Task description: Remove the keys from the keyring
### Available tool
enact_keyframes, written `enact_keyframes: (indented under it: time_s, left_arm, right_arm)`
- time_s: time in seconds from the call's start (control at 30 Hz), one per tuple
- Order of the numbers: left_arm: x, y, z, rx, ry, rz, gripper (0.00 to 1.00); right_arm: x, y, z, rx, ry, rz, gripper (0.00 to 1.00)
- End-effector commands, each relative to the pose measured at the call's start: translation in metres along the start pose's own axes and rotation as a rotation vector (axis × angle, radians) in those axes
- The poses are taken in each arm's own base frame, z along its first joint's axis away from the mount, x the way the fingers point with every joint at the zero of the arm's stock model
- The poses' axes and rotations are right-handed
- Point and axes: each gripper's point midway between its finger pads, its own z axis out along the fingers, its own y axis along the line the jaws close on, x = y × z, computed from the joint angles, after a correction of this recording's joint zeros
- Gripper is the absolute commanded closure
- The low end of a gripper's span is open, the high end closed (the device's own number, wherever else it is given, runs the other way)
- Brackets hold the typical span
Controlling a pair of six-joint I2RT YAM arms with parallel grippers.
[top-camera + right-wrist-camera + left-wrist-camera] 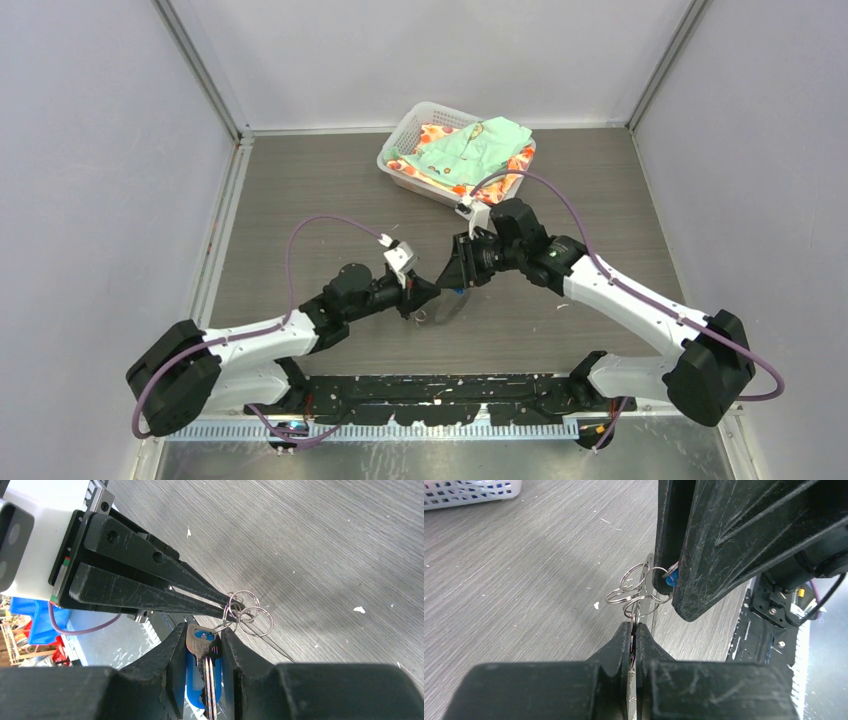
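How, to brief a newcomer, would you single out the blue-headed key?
Above the grey table's middle, the left gripper and right gripper meet. The right one clamps stacked keys joined to silver rings. The sought key lies behind the plain silver key and alone has a bright blue head.

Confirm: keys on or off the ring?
On. Right wrist view: the keys, clamped in the right gripper, are linked to the ring, which the left gripper pinches.

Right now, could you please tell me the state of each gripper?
Left gripper: closed, pinching the keyring of linked silvery wire rings.
Right gripper: closed on the flat silvery metal keys, one blue-headed.
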Motion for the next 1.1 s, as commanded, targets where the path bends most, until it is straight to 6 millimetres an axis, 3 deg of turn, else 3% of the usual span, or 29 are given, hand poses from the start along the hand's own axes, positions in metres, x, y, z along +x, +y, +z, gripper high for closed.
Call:
enact_keyframes:
  time_s: [0.0,0.17,0.27,0.37,0.47,0.77,1.07]
  left_arm:
    - [0.012,-0.008,-0.006,0.085,0.026,-0.053,1.0]
    - [0.012,0.001,-0.004,0.074,0.016,-0.119,0.99]
    - [0.005,0.004,-0.004,0.064,-0.031,-0.166,0.88]
    - [-0.002,0.001,-0.005,0.077,-0.064,-0.173,0.65]
    - [-0.005,0.003,-0.01,0.059,-0.082,-0.165,0.58]
    - [-0.027,0.008,-0.029,0.003,-0.189,-0.097,0.61]
    - [-0.052,-0.004,-0.04,0.063,-0.294,0.052,0.67]
  right_arm:
    - [-0.027,0.02,-0.008,-0.036,-0.05,-0.02,0.99]
    - [-0.025,0.036,-0.014,-0.114,-0.031,-0.048,0.99]
    - [-0.02,0.038,-0.015,-0.128,-0.005,-0.07,0.99]
    - [-0.015,0.041,-0.014,-0.157,0.022,-0.079,0.99]
    - [-0.012,0.038,-0.013,-0.155,0.025,-0.09,0.99]
    - [-0.006,0.035,-0.011,-0.167,0.04,-0.106,0.99]
    - [-0.008,0.037,-0.013,-0.165,0.038,-0.111,0.99]
